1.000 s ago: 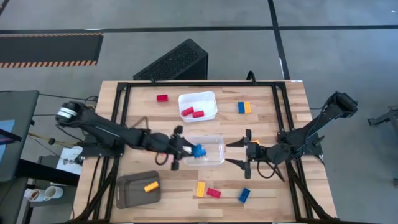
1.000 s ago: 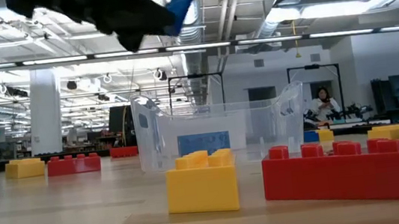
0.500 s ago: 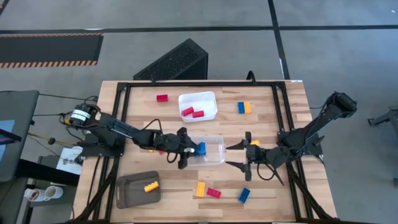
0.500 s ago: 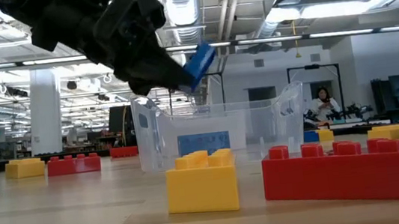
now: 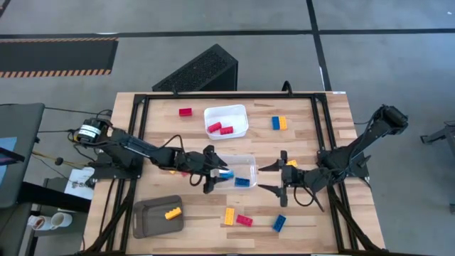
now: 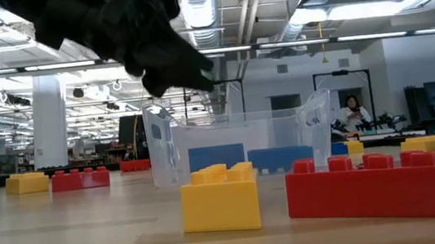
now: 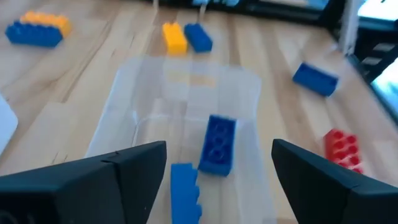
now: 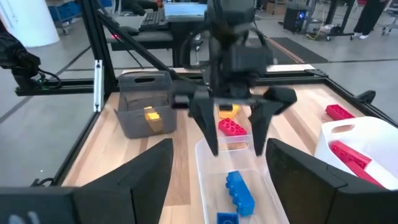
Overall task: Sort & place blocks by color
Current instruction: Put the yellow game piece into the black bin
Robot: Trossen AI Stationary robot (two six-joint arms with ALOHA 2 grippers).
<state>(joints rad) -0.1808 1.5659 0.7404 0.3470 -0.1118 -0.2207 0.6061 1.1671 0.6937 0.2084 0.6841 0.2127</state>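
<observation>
A clear tray (image 5: 245,165) sits mid-table with two blue blocks on its floor (image 7: 217,144) (image 7: 185,190). My left gripper (image 5: 217,173) hangs open over the tray's left end with nothing between its fingers; in the low view it (image 6: 178,65) is above the tray's rim. My right gripper (image 5: 264,177) stands open just right of the tray, holding nothing. A white tray (image 5: 238,114) holds red blocks (image 5: 220,129). A grey tray (image 5: 149,220) holds a yellow block (image 5: 172,212).
Loose blocks lie on the table: red (image 5: 185,112) at the far left, blue and yellow (image 5: 279,123) at the far right, yellow (image 5: 229,215), red (image 5: 244,220) and blue (image 5: 279,223) near the front, and yellow (image 5: 290,163) by my right gripper. A black frame (image 5: 142,107) borders the table.
My left gripper has moved down and rolled a little. It has opened and let go of the blue block, which has dropped and now lies flat on the tray's floor beside the other blue block.
</observation>
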